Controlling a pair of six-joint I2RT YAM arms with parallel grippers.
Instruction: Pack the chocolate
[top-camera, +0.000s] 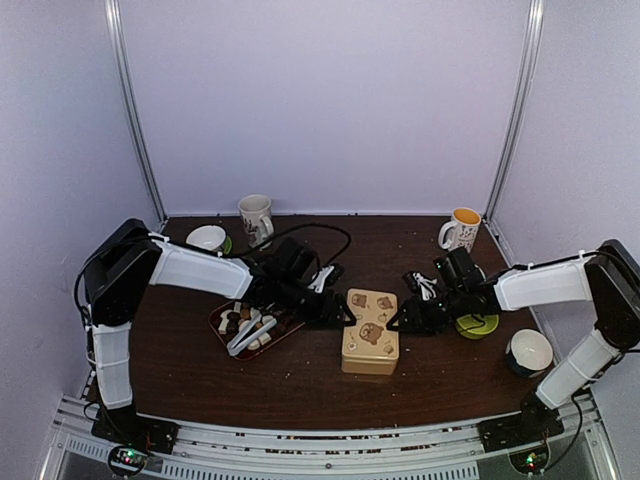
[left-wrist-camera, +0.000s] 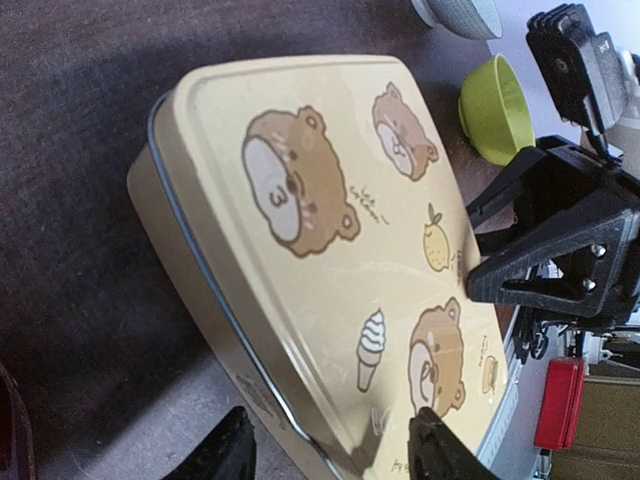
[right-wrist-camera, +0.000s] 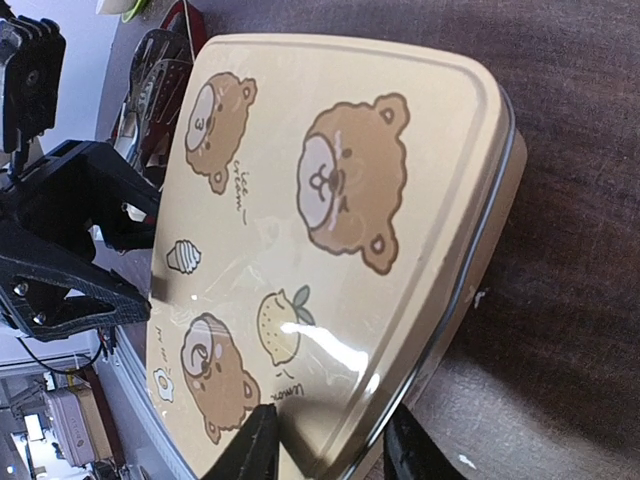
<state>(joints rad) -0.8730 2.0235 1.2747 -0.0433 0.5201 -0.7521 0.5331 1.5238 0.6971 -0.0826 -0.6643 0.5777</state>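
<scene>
The table (top-camera: 200, 385) is seen with the tin (top-camera: 370, 345) lidded at its middle. The tin's left side is straddled by the left gripper (top-camera: 340, 312), its jaws spread, with a gap seen between one finger (left-wrist-camera: 225, 455) and the wall. The right side is straddled by the right gripper (top-camera: 402, 320); whether it is pinched cannot be told. The chocolate (top-camera: 232, 322) is seen on the tray (top-camera: 214, 318) just left of the tin, with tongs (top-camera: 250, 333) laid across.

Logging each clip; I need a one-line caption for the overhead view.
Left gripper and right gripper at the left and right sides of a closed tin; tray of chocolate beside it.
</scene>
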